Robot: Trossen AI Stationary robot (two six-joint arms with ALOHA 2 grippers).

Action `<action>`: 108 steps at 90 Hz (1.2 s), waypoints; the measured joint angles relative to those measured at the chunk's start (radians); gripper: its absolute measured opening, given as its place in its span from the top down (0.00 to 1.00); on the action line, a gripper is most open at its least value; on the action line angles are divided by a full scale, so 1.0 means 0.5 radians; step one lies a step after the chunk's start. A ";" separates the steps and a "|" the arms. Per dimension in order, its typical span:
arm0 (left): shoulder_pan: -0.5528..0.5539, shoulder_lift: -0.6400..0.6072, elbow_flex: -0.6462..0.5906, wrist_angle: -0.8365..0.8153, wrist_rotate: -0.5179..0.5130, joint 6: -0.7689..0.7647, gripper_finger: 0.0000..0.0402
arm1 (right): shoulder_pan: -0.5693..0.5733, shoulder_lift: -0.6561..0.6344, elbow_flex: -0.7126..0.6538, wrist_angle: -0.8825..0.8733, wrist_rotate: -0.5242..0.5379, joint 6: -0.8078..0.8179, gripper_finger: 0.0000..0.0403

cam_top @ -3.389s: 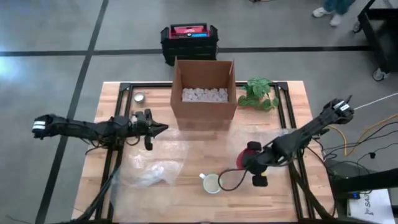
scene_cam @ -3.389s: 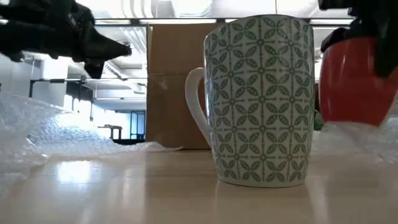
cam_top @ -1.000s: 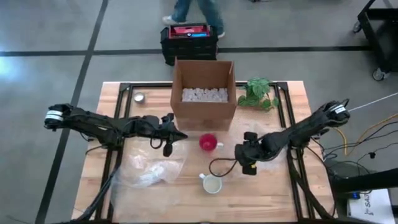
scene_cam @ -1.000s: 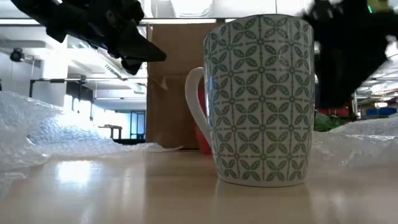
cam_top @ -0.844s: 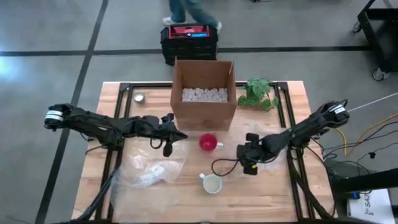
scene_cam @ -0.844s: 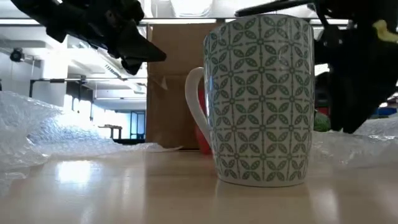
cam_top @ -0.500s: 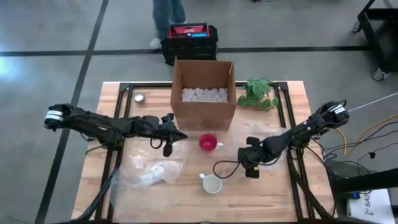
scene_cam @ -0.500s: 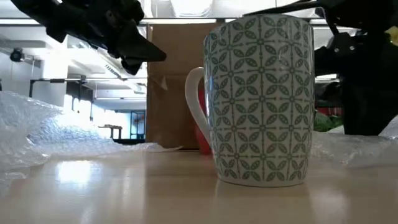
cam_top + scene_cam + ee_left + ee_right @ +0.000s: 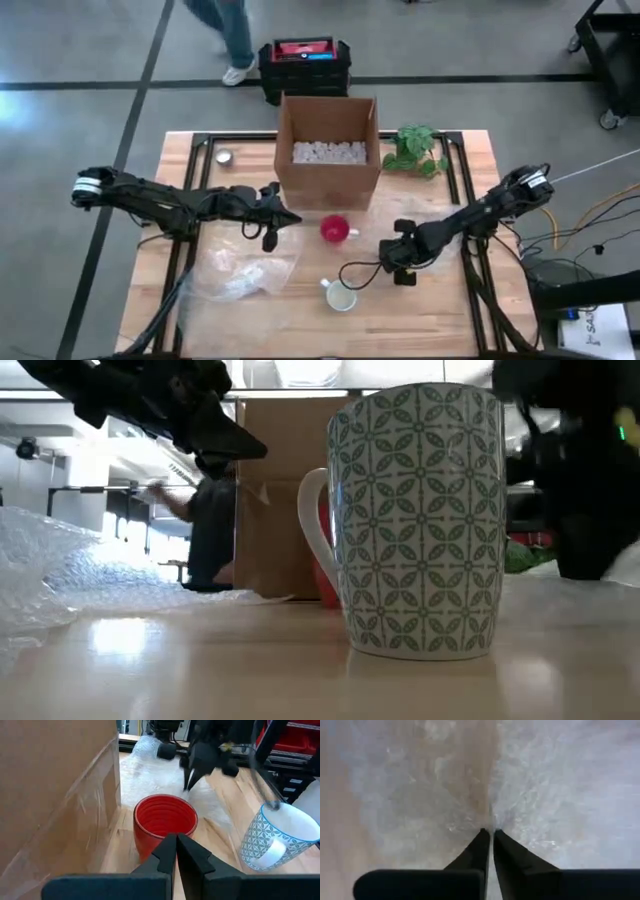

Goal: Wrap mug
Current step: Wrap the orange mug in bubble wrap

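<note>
Right wrist view: right gripper (image 9: 490,834) has its jaws pressed together, tips on the bubble wrap (image 9: 560,785), probably pinching an edge to drag it. Left gripper (image 9: 176,842), also closed, hovers before the red mug (image 9: 335,229). Patterned mug (image 9: 341,295) stands nearer the wooden table's (image 9: 480,310) front; cardboard box (image 9: 328,150) behind; a person walks beyond.

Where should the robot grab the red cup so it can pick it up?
Best bet is the rim of the red cup. It stands upright with its mouth open, so one finger could go inside and one outside, coming from above. Its small handle points toward the right gripper, so that arm might pinch it there instead.
</note>
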State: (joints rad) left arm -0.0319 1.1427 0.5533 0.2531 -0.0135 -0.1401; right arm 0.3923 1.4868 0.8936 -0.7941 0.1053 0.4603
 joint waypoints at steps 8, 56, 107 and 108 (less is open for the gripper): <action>0.000 0.000 0.000 -0.001 -0.001 0.000 1.00 | 0.000 -0.081 0.057 -0.052 -0.005 0.002 0.99; 0.000 0.000 0.000 -0.004 -0.001 0.000 1.00 | 0.000 -0.221 0.090 -0.182 0.022 0.123 0.87; -0.001 0.000 0.000 -0.004 0.000 0.000 1.00 | 0.009 -0.142 -0.018 0.144 0.110 0.278 0.70; -0.001 0.000 0.000 -0.004 0.000 0.000 1.00 | 0.009 -0.136 -0.025 0.169 0.111 0.275 0.69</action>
State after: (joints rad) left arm -0.0322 1.1427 0.5533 0.2512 -0.0135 -0.1402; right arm 0.3968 1.4185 0.8811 -0.7096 0.1610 0.5977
